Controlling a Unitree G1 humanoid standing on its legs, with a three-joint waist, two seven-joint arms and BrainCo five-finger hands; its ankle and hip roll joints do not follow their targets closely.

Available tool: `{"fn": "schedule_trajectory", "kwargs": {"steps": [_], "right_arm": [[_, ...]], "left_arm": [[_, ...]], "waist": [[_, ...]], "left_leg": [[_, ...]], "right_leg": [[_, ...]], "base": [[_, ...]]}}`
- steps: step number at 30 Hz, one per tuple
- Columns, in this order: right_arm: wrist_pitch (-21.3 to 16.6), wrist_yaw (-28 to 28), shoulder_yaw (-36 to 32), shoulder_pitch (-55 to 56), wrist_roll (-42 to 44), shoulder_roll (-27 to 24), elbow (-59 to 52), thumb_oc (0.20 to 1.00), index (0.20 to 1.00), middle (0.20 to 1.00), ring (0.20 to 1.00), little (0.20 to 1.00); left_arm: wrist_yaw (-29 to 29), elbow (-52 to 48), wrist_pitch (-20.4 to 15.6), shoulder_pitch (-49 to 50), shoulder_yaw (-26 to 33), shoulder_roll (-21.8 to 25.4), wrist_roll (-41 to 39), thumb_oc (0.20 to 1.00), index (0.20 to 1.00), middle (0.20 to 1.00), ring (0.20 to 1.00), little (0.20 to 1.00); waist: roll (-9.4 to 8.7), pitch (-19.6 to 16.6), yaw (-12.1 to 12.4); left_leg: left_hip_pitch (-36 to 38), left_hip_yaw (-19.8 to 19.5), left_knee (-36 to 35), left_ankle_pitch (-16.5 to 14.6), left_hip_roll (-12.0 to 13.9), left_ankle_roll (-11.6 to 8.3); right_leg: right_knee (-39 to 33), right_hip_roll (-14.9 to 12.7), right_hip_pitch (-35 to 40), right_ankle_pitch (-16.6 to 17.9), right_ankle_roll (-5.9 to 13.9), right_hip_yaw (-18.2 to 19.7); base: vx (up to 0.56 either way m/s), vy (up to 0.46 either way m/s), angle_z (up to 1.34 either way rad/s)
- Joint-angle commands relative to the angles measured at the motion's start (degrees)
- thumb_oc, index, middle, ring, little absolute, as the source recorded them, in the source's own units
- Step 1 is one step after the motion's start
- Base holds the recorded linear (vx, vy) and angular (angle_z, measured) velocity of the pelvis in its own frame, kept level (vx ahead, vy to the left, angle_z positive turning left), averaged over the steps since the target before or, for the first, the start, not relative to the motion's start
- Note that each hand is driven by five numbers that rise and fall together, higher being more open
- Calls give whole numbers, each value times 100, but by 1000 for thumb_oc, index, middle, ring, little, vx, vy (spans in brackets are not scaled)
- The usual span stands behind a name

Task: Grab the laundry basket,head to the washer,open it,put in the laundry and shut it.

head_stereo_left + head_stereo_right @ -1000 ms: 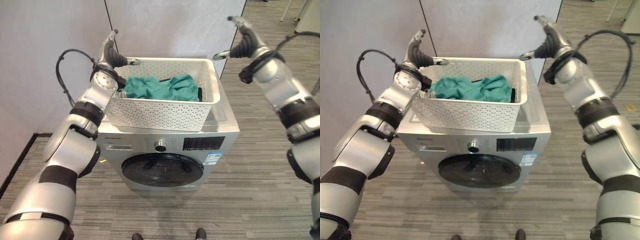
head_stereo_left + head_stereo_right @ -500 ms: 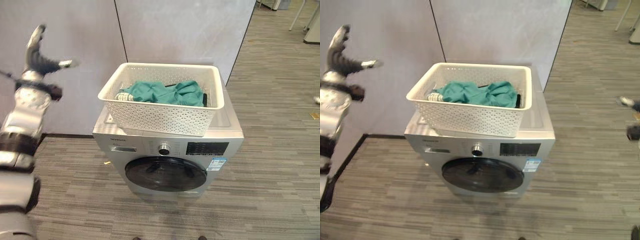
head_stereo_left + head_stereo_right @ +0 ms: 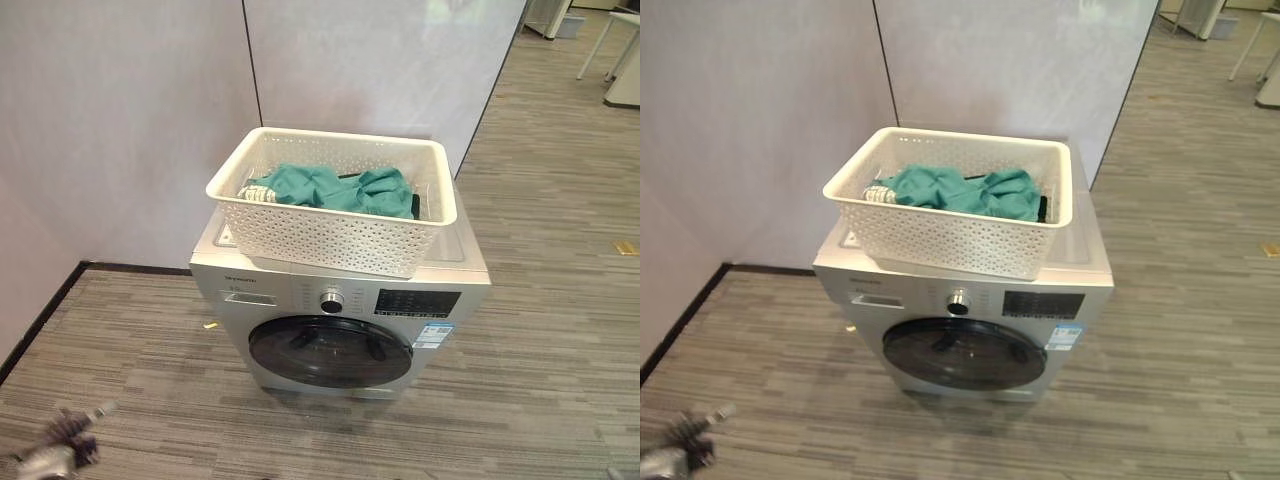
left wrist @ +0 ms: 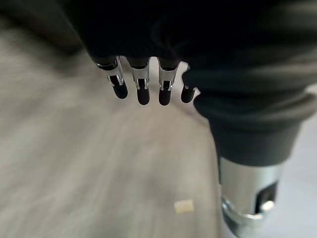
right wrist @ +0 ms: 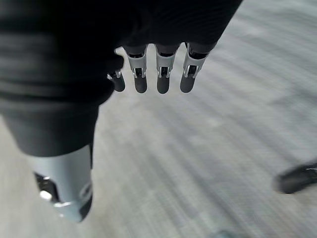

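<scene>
Fingers (image 4: 143, 89) of the left hand (image 4: 163, 49) are seen hanging straight and slightly apart over the floor, closed on nothing; fingers (image 5: 163, 79) of the right hand (image 5: 148, 29) hang the same way, straight and empty. The left hand (image 3: 60, 455) also shows, blurred, low at the floor, well away from the washer (image 3: 340, 310).

Well above and ahead of both sets of fingers, the laundry basket (image 3: 335, 235) sits on top of the washer, with green laundry (image 3: 330, 187) heaped inside it. The round door (image 3: 330, 350) appears shut, though its latch cannot be made out.

The step in hand is judged to be opening the washer. It would be done well if 1 hand were raised to the door's edge, the fingers hooked behind the rim, and the pull made outward along the hinge swing, without the basket above being nudged.

The basket's long axis runs across the washer's top, side to side, its open mouth facing up. The door faces the robot.
</scene>
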Motion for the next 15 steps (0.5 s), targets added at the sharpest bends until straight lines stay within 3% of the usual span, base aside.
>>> {"fn": "schedule_trajectory", "kwargs": {"steps": [1,4,7,11,15], "right_arm": [[325,234,-19,-187,167,519,158,1000,1000,1000,1000,1000],[415,182,38,18,100,982,263,1000,1000,1000,1000,1000],[357,2,417,112,-287,1401,179,1000,1000,1000,1000,1000],[315,-82,641,89,-514,1479,86,1000,1000,1000,1000,1000],[247,-59,1216,-8,-1061,1362,-188,1000,1000,1000,1000,1000]], "left_arm": [[-250,342,163,-99,261,-444,207,1000,1000,1000,1000,1000],[-329,683,318,404,272,-986,537,1000,1000,1000,1000,1000],[-356,559,260,587,-254,-1535,892,1000,1000,1000,1000,1000],[-312,425,193,608,-554,-1642,1044,1000,1000,1000,1000,1000],[-85,-47,12,415,-1908,-1726,2408,1000,1000,1000,1000,1000]], "waist": [[101,-78,37],[102,-175,2],[64,-207,-17],[22,-213,-8],[-72,-158,-14]], "left_leg": [[398,-111,50,-163,356,-353],[414,-54,50,-169,374,-341],[394,-22,50,-134,403,-337],[377,-20,50,-119,419,-338],[358,0,50,-121,427,-334]], "right_leg": [[-17,-148,-96,433,249,-66],[-17,-140,-109,439,216,-49],[-17,-115,-127,447,180,-44],[-17,-108,-135,461,168,-52],[-17,-103,-176,511,174,-54]], "base": [[37,32,12],[35,23,5],[0,0,0],[0,0,0],[-8,-3,0]]}}
